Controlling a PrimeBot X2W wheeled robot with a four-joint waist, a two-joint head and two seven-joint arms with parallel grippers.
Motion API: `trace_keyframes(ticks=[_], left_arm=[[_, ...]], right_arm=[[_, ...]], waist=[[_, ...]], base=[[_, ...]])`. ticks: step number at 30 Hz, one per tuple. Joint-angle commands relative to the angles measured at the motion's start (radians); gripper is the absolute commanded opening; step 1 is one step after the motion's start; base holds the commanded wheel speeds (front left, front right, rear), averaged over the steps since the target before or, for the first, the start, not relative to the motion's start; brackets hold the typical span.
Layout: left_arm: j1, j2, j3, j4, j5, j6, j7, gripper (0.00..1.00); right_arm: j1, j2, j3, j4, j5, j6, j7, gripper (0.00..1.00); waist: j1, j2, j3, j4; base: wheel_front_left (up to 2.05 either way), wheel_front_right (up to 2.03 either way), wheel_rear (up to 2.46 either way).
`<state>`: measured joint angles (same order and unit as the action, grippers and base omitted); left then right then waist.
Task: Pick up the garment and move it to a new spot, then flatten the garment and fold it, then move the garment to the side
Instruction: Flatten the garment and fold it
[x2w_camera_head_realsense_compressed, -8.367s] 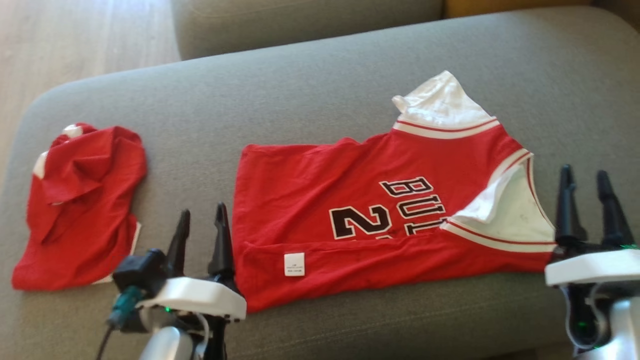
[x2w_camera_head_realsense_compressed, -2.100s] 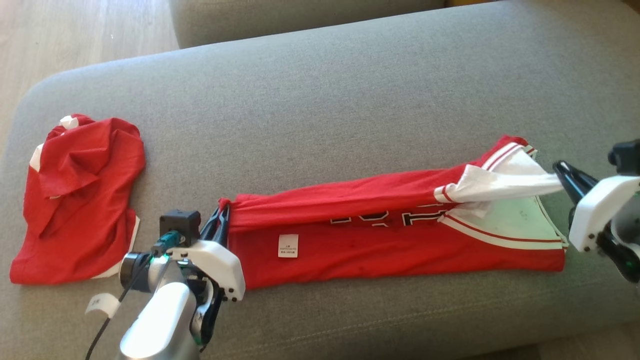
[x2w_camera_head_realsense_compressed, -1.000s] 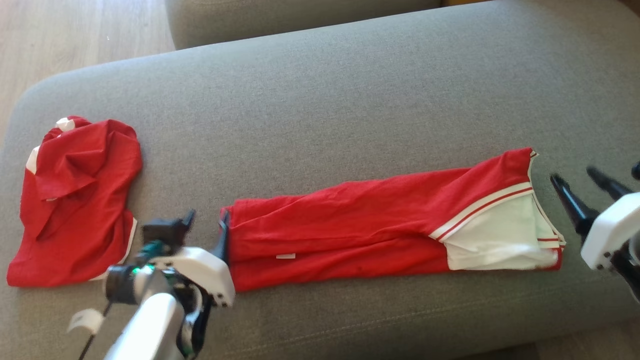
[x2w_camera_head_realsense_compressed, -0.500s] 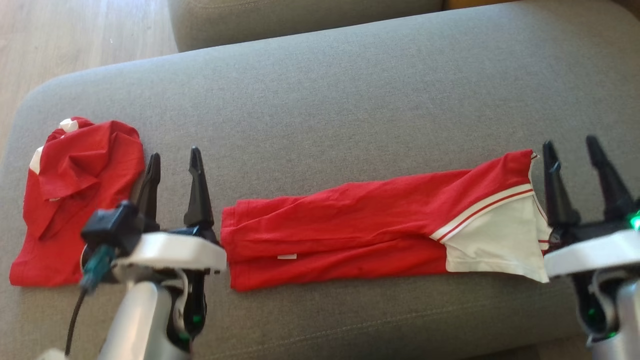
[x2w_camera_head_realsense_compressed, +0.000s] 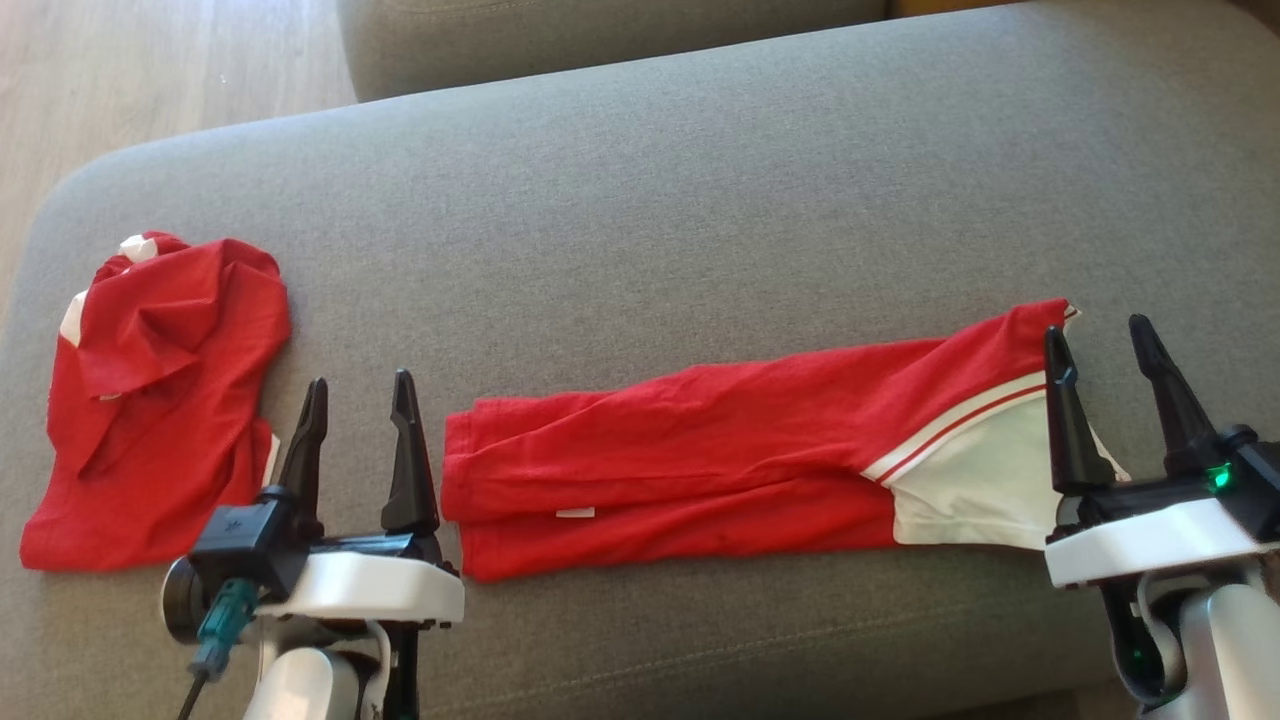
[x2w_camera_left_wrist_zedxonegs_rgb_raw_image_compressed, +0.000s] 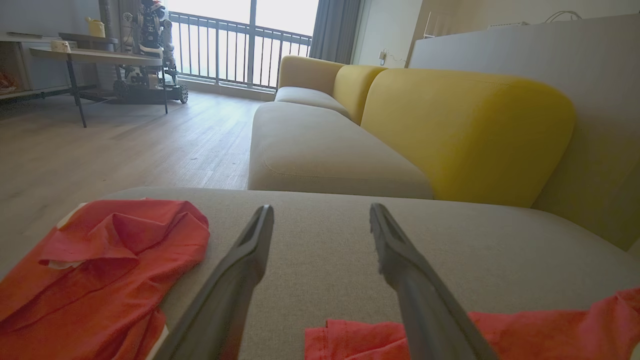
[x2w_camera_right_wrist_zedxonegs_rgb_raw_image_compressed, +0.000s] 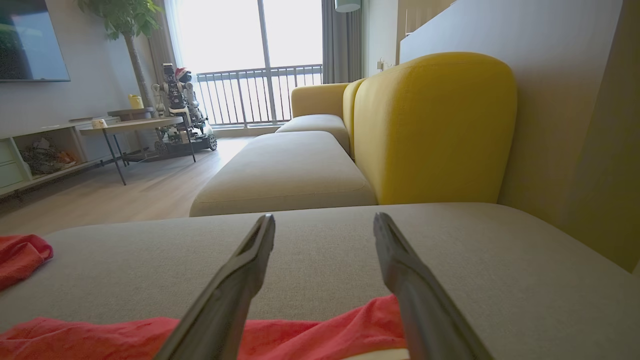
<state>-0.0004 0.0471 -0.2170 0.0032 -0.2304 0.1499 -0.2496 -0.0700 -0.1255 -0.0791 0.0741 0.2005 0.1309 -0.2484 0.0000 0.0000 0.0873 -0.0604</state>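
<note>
Head view: grey sofa seat (x2w_camera_head_realsense_compressed: 700, 180) takes most of the frame. On its near half the garment (x2w_camera_head_realsense_compressed: 700, 450) lies as a long narrow red strip, already folded lengthwise, white-trimmed end to the robot's right. Long axis runs left-right across the seat, right end angled slightly away. Off at the seat's left end is a second red garment (x2w_camera_head_realsense_compressed: 150, 400), crumpled, well apart from the strip, not in play. Then the left gripper (x2w_camera_head_realsense_compressed: 360, 380): spread wide, holding nothing, just beside the strip's left end, cloth lying to its right. Left wrist view has that end under its right finger only. The right gripper (x2w_camera_head_realsense_compressed: 1096, 330) is equally wide and empty, sitting at the white end. Right wrist view shows cloth below both fingers, so it looks the better lined up. My read: next is a crosswise fold, end to end along that axis, each arm taking the end it sits at; left likely needs a small shift right first. Small white tag (x2w_camera_head_realsense_compressed: 575, 513) sits near the left end, toward the front edge.
</note>
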Motion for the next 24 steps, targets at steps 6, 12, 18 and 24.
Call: trace_keyframes(ticks=[6,12,18,24], left_arm=[[-0.043,0.003,0.017,-0.034,0.000,0.006,-0.012,1.00],[-0.048,0.003,0.003,-0.027,-0.002,0.005,-0.012,1.00],[-0.064,0.003,-0.005,-0.021,0.012,-0.005,-0.012,1.00],[-0.079,0.003,-0.015,-0.021,0.029,-0.013,-0.012,1.00]], right_arm=[[-0.022,-0.002,-0.012,0.005,0.004,0.000,-0.013,1.00],[-0.029,0.012,-0.079,0.109,0.011,0.000,0.032,1.00],[-0.075,0.028,-0.145,0.241,0.007,0.000,0.110,1.00],[-0.139,0.035,-0.195,0.343,-0.003,0.000,0.145,1.00]], waist=[[0.0000,0.0000,0.003,0.013],[0.0000,0.0000,0.018,0.022],[0.0000,0.0000,0.054,0.036],[0.0000,0.0000,0.100,0.046]], base=[[0.00,0.00,0.00],[0.00,0.00,0.00],[0.00,0.00,0.00],[0.00,0.00,0.00]])
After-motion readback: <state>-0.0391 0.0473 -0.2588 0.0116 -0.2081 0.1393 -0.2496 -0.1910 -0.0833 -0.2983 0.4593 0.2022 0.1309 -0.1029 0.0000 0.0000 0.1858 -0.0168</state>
